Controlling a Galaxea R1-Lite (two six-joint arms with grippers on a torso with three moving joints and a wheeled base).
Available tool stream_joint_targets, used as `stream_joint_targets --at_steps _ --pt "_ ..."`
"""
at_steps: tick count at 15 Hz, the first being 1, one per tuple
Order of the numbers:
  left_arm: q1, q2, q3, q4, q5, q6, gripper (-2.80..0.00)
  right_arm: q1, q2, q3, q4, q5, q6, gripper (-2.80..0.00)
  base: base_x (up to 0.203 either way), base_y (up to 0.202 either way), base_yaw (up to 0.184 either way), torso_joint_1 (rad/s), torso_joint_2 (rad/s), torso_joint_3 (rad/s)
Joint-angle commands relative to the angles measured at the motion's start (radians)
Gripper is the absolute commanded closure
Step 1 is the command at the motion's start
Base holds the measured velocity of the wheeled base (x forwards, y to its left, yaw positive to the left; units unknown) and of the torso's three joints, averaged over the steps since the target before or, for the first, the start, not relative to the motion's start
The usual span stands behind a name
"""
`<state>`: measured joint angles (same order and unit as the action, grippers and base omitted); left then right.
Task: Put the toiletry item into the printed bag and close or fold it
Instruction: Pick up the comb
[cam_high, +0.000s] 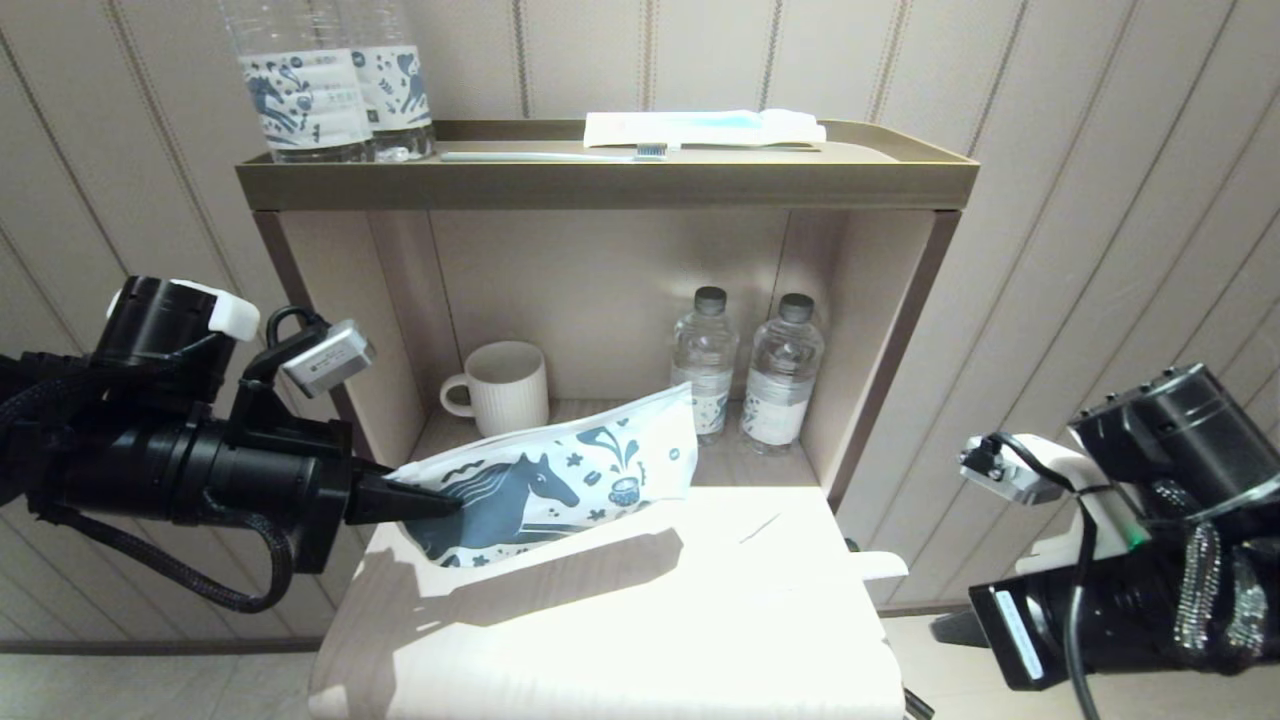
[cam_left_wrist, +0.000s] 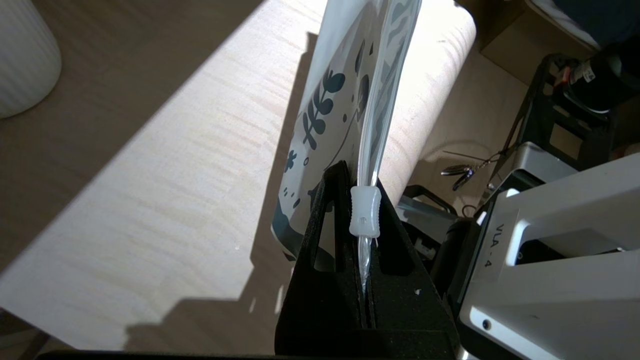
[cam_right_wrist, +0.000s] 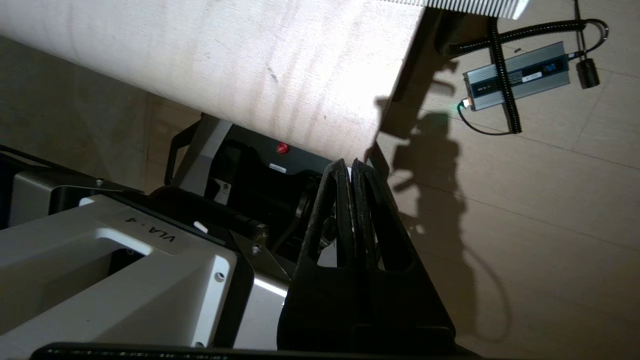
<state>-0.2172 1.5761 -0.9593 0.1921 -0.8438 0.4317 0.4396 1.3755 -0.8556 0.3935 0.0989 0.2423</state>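
Note:
The printed bag (cam_high: 560, 480), white with a dark blue horse, hangs tilted over the back of the table, its far end higher. My left gripper (cam_high: 455, 503) is shut on the bag's near end. In the left wrist view the bag (cam_left_wrist: 325, 115) stands edge-on between the fingers (cam_left_wrist: 332, 200), and its pale zip slider (cam_left_wrist: 365, 211) sits right at the fingertips. The toiletry item (cam_high: 880, 567), a slim white piece with a rounded end, juts past the table's right edge. My right gripper (cam_high: 940, 627) is just below and right of it, beside the table corner, shut (cam_right_wrist: 351, 162) with nothing in it.
The light wooden table (cam_high: 650, 620) is partly in bright glare. In the shelf niche behind it stand a ribbed mug (cam_high: 505, 387) and two small water bottles (cam_high: 705, 360). The top tray (cam_high: 600, 185) carries two labelled bottles (cam_high: 300, 90), a toothbrush (cam_high: 550, 156) and a white packet (cam_high: 700, 128).

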Motion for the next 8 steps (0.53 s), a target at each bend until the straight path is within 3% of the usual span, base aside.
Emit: stream_joint_targets --at_steps 1,5,8 --pt "-0.007 -0.007 0.004 0.001 -0.006 0.002 0.0 -0.001 -0.053 0.053 0.0 -0.042 -0.038 -2.8 0.0 0.0 0.0 0.0 0.0 0.0" --pt "-0.01 -0.014 0.016 0.0 -0.006 0.002 0.0 -0.001 -0.092 0.107 -0.003 -0.136 -0.17 -2.8 0.0 0.0 0.0 0.0 0.0 0.0" --pt "-0.017 -0.016 0.022 0.0 -0.006 0.004 0.0 0.002 -0.071 0.145 -0.062 -0.16 -0.137 -2.8 0.0 0.0 0.0 0.0 0.0 0.0"
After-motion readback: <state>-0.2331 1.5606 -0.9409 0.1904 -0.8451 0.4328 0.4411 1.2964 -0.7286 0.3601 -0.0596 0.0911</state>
